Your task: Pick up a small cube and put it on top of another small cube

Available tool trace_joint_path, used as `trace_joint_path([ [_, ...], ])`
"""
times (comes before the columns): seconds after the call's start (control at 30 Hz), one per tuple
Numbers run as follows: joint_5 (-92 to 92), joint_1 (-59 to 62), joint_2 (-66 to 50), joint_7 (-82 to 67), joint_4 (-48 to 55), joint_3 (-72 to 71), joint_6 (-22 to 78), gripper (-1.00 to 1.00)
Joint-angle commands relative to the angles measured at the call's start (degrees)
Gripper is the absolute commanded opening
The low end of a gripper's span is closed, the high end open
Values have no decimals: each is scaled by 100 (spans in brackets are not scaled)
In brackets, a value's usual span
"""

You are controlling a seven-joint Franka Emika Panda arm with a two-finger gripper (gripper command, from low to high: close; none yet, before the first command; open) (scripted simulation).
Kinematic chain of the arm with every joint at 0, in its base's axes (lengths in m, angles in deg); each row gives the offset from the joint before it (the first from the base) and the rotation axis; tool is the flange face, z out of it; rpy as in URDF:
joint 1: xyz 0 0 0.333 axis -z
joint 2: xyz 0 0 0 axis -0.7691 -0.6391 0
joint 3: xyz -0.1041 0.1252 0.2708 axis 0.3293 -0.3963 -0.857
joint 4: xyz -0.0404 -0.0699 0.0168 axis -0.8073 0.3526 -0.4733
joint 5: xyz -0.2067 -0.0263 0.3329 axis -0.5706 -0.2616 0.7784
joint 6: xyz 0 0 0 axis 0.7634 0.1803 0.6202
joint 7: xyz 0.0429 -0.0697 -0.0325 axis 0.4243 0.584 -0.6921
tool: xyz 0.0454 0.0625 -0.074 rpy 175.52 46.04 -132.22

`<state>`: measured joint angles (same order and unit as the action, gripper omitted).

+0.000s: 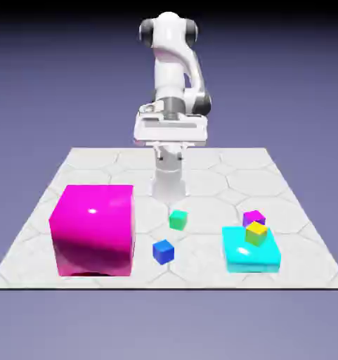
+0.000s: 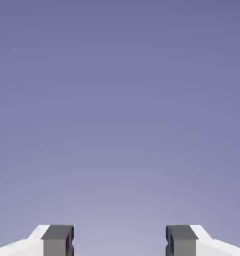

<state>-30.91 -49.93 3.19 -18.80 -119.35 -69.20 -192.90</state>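
The green cube sits free on the tiled worktop between magenta block and cyan slab, seen only from outside; the hand view shows plain violet backdrop, pincer fingers apart, empty.

The robot arm is white and round with dark grey joints, and its gripper has two small grey fingertips on white fingers.

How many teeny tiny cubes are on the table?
4. The green cube sits mid-table, the blue cube just nearer the camera, and the yellow cube sits on the cyan block and the purple cube on the table behind it. None seem hidden.
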Motion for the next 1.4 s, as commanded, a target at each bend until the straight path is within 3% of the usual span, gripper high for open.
trace_joint_path([
  [0.0,107,86,129,190,30,-208,174,0],
  [1.37,4491,3617,5411,7964,1262,-8721,7306,0],
])
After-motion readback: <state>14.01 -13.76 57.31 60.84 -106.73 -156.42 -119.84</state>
